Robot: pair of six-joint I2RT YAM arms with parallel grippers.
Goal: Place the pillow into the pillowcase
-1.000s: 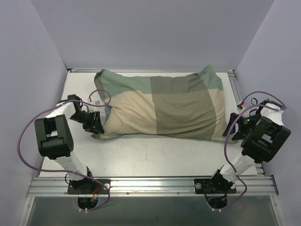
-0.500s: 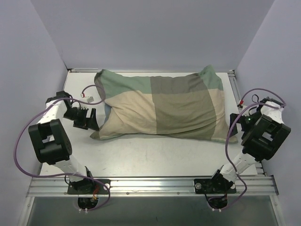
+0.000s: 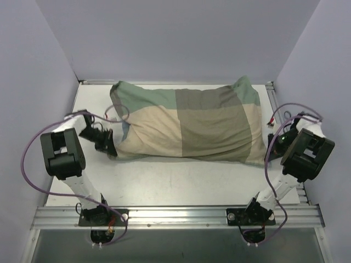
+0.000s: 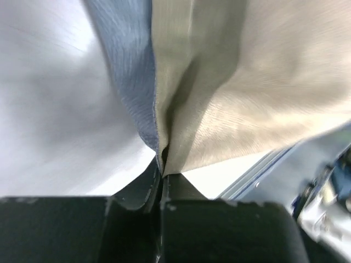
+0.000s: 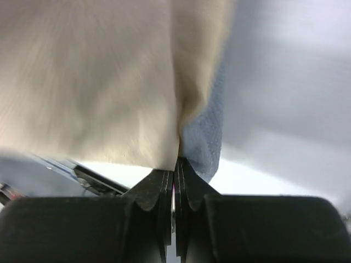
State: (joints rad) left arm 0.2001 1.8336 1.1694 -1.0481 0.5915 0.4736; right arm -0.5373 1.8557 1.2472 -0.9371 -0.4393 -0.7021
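The pillowcase (image 3: 186, 123) lies plump and full across the middle of the white table, with green, olive and tan panels on top. The pillow is hidden; nothing white shows at either end. My left gripper (image 3: 109, 147) is shut on the near-left corner of the pillowcase. In the left wrist view, tan and blue-grey cloth (image 4: 241, 93) runs down into the closed left gripper (image 4: 163, 178). My right gripper (image 3: 272, 148) is shut on the near-right corner. The right wrist view shows the right gripper (image 5: 176, 167) pinching tan and blue cloth (image 5: 98, 82).
Grey walls (image 3: 38, 82) stand close on the left, right and back. An aluminium rail (image 3: 175, 215) runs along the front edge over both arm bases. Purple cables (image 3: 24, 159) loop beside each arm. A metal strip (image 3: 271, 96) lines the table's right side.
Half a second ago both grippers stood open, a little back from the pillowcase corners. They have since come in again and closed on the cloth. The pillowcase has hardly moved.
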